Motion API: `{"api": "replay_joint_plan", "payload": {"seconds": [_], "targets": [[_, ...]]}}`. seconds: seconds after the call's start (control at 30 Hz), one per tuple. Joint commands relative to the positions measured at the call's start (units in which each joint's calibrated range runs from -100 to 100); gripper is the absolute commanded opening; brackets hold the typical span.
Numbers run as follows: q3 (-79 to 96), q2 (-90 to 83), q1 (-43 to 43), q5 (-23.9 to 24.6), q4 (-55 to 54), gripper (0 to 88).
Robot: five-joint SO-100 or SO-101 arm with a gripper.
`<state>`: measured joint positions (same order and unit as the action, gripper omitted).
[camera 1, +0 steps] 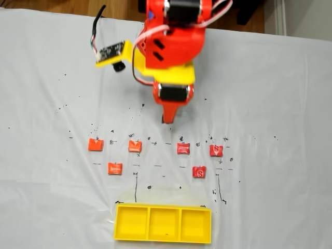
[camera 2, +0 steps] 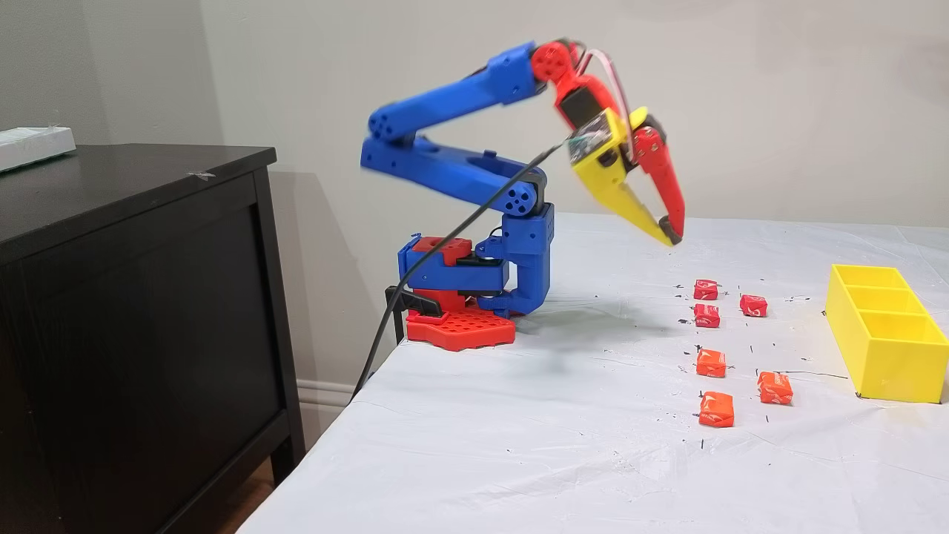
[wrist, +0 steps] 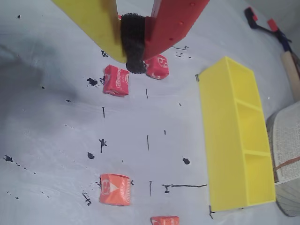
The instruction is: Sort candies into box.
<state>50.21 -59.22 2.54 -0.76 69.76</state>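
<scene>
The surface (camera 1: 270, 78) is covered with a white sheet dotted with black pen marks. On it, at the near edge in a fixed view, lies the box (camera 1: 163, 238): a long, flat yellow tray with three square compartments side by side, all bare. Between box and arm, six candies (camera 1: 183, 148) lie apart in two loose rows, small squarish orange-red and red wraps, some with white lettering. The blue and red arm (camera 2: 445, 167) is folded at the elbow, its wrist tipped downward. The jaws (camera 2: 671, 233), one yellow finger and one red, hang closed in the air above the candies, holding nothing.
</scene>
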Motion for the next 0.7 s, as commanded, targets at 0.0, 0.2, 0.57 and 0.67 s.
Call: {"api": "replay_joint_plan", "payload": {"seconds": [0.0, 0.2, 0.57, 0.67], "targets": [[-13.21, 8.16, 4.17, 0.83, 1.42, 0.0], [-29.05, 24.79, 11.41, 2.00, 9.94, 0.0], [-36.15, 37.42, 18.84, 4.15, 9.28, 0.1], [-35.97, 40.90, 19.57, 5.08, 8.22, 3.4]]}}
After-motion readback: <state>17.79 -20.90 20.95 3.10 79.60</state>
